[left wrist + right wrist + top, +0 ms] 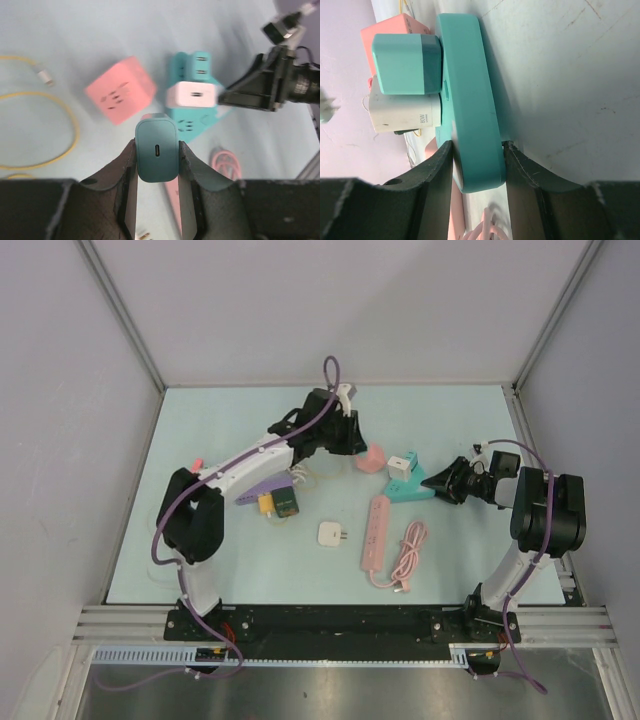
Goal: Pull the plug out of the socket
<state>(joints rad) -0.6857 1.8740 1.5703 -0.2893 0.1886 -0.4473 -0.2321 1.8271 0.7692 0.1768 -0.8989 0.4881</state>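
Plainly, the teal plug (156,135) is off the socket (465,75). The left gripper (156,150) has its jaws clamped on the plug's two sides and holds it above the tabletop (230,420), toward the far edge and just behind the pink cube (120,90) (the plug's port face looks up at the wrist camera). The socket lies right of the tabletop's middle, one end pinched between the jaws of the right gripper (477,150). A white charger (402,112) and a teal block (402,62) stand in it side by side. Nearer the front edge lie a pink power strip (375,530), a coiled pink cable (408,550) and a loose white plug (331,534).
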